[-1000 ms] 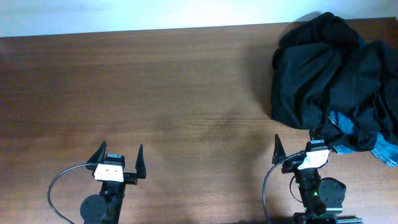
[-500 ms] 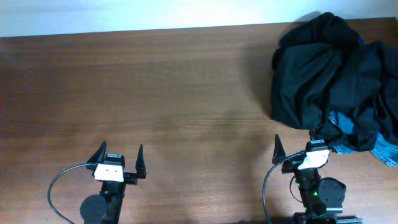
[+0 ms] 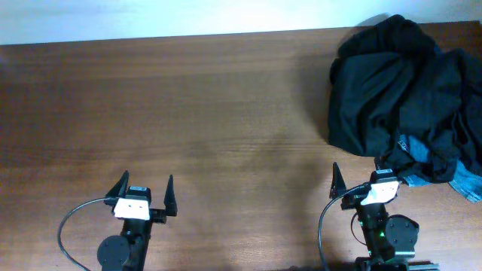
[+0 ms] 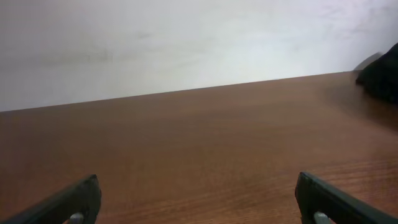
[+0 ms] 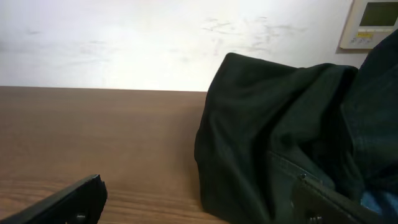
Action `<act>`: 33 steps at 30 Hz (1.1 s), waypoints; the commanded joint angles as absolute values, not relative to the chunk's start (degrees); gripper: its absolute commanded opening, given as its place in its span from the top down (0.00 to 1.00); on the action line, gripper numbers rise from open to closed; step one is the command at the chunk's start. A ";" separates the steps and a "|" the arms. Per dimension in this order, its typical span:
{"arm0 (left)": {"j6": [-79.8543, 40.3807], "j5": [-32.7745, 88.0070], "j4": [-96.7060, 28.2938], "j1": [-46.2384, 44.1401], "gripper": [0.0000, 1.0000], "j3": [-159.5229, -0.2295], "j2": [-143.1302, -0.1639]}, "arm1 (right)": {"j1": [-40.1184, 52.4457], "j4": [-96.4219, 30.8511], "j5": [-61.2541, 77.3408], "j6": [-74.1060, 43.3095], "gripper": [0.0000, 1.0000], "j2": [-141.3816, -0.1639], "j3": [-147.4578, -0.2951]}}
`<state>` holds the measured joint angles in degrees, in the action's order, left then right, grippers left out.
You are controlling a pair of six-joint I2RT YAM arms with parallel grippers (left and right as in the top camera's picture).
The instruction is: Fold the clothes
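Clothes (image 3: pixel 407 98) sit heaped at the far right corner of the table (image 3: pixel 188 113), a rumpled black mound running past the table's right edge in the overhead view. Blue denim jeans (image 3: pixel 422 149) peek out from under the black layers on the side facing the table's near edge.

We judge the whole lot soft and limp. It will sag, drape and drag its neighbours along instead of keeping a shape. The denim looks thicker, so probably heavier and a little stiffer, and nothing seems fragile or slippery. The garments are tangled, and we cannot tell where one ends and the next begins.

We would pinch a raised fold or exposed edge of the top black layer, one thickness only, and draw that garment toward the table's bare middle. The stitched seam (image 5: pixel 289 167) in the right wrist view should give a firmer bite than plain cloth.

The right gripper (image 3: pixel 360 179), at the table's near edge just beside the mound, has its jaws spread wide and holds nothing. The left gripper (image 3: pixel 147 182), further left along that edge, is equally wide and empty.
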<state>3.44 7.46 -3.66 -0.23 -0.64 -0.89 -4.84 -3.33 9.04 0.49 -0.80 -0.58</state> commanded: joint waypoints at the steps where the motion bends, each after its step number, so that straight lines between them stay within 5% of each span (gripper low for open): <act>1: 2.87 7.09 -3.97 0.05 0.01 -0.51 -0.34 | -5.28 -3.70 8.54 0.84 0.01 -0.32 -0.32; 33: 4.43 -0.03 -4.75 0.08 0.01 -0.54 -0.34 | -5.28 -3.68 7.49 0.86 0.01 -0.32 -0.32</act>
<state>3.68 0.99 -4.29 -0.23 -0.64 -0.89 -4.84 -3.33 8.91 0.51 -0.80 -0.58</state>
